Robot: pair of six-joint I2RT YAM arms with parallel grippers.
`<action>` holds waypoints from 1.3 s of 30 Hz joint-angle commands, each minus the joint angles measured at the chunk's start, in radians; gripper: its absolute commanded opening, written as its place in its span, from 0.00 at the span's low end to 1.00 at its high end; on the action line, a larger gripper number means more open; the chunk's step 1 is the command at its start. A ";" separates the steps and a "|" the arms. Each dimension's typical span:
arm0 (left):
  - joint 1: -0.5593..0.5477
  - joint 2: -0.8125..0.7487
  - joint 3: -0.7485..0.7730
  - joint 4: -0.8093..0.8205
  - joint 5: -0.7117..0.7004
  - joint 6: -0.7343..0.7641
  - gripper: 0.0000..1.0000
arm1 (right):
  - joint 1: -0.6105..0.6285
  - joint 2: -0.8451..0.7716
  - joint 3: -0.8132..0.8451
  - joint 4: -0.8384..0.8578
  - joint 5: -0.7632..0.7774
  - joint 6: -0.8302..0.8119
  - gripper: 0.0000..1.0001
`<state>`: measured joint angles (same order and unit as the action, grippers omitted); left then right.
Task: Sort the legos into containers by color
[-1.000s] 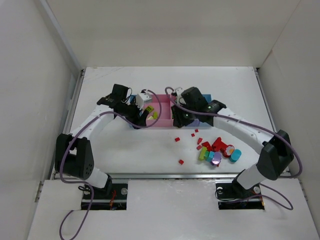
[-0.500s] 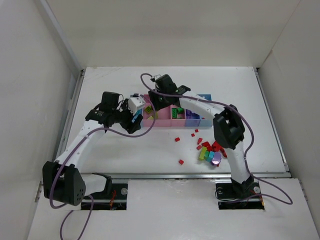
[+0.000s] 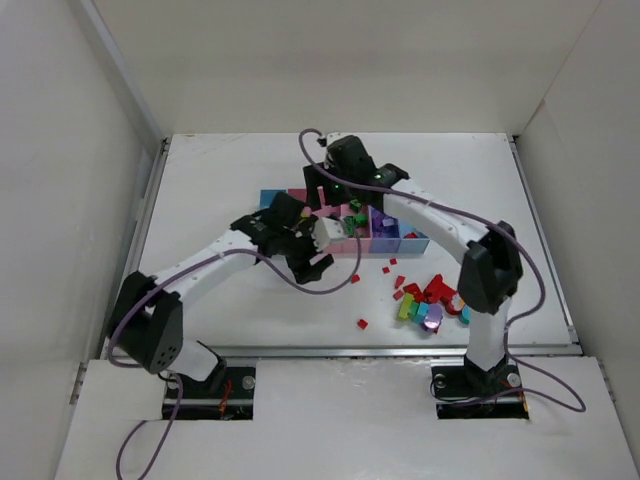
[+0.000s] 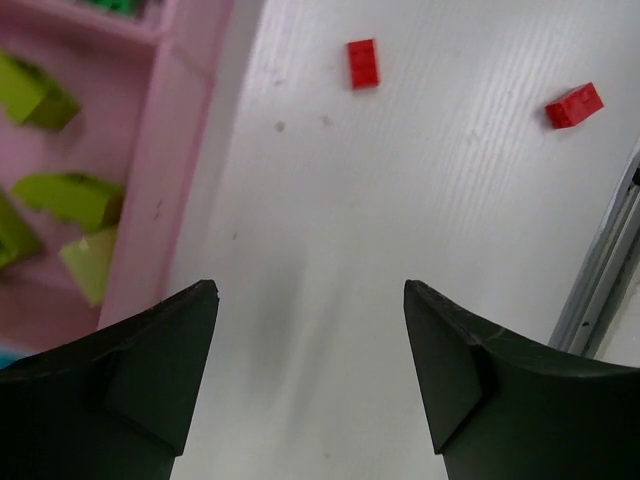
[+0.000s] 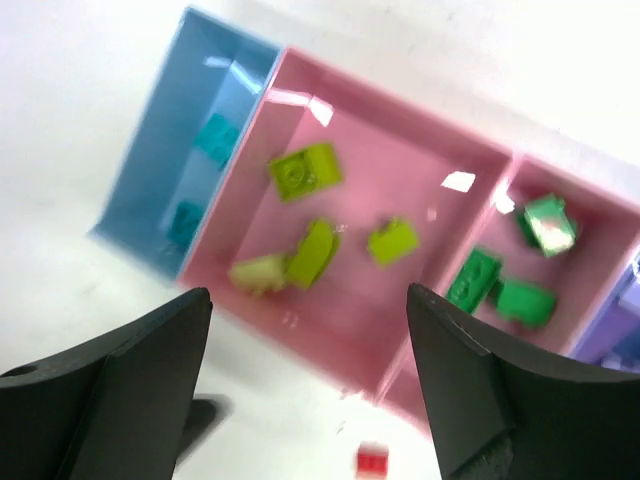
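On the matte white table [image 3: 230, 160], glossy box-shaped plastic containers [image 5: 380, 120] hold blocky legos [image 5: 305, 170]; left and right jaws gape empty.

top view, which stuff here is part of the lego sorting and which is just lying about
Part of the job: row of bins; lime bricks in the wide pink bin; green bricks in the narrow pink bin; loose red bricks; mixed brick pile.
Not part of it: metal rail along the near edge; white walls; purple cables.
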<state>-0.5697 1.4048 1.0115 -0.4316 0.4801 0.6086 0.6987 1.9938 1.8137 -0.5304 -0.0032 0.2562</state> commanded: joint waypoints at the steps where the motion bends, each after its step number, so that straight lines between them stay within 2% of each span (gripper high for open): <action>1: -0.120 0.066 0.078 0.066 -0.041 -0.029 0.72 | -0.037 -0.170 -0.127 0.036 0.078 0.067 0.84; 6: -0.243 0.244 0.151 0.186 -0.150 -0.142 0.72 | -0.111 -0.418 -0.352 0.098 0.092 0.146 0.84; 12: -0.274 0.413 0.245 0.186 -0.250 -0.205 0.67 | -0.140 -0.576 -0.471 0.089 0.166 0.146 0.84; 19: -0.321 0.479 0.234 0.214 -0.259 -0.213 0.67 | -0.182 -0.609 -0.496 0.089 0.166 0.127 0.84; 24: -0.332 0.526 0.272 0.203 -0.259 -0.248 0.62 | -0.203 -0.618 -0.496 0.079 0.157 0.103 0.84; 31: -0.332 0.545 0.272 0.148 -0.282 -0.257 0.43 | -0.245 -0.618 -0.496 0.070 0.138 0.071 0.84; 33: -0.332 0.534 0.272 0.127 -0.282 -0.257 0.43 | -0.245 -0.627 -0.496 0.070 0.129 0.060 0.84; 37: -0.323 0.494 0.248 0.126 -0.282 -0.245 0.54 | -0.254 -0.618 -0.496 0.070 0.120 0.038 0.84; 39: -0.323 0.484 0.236 0.116 -0.291 -0.231 0.55 | -0.263 -0.618 -0.487 0.070 0.111 0.038 0.84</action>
<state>-0.9009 1.9308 1.2675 -0.2405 0.2089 0.3668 0.4442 1.4021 1.3235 -0.4858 0.1280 0.3172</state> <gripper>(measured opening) 0.545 0.841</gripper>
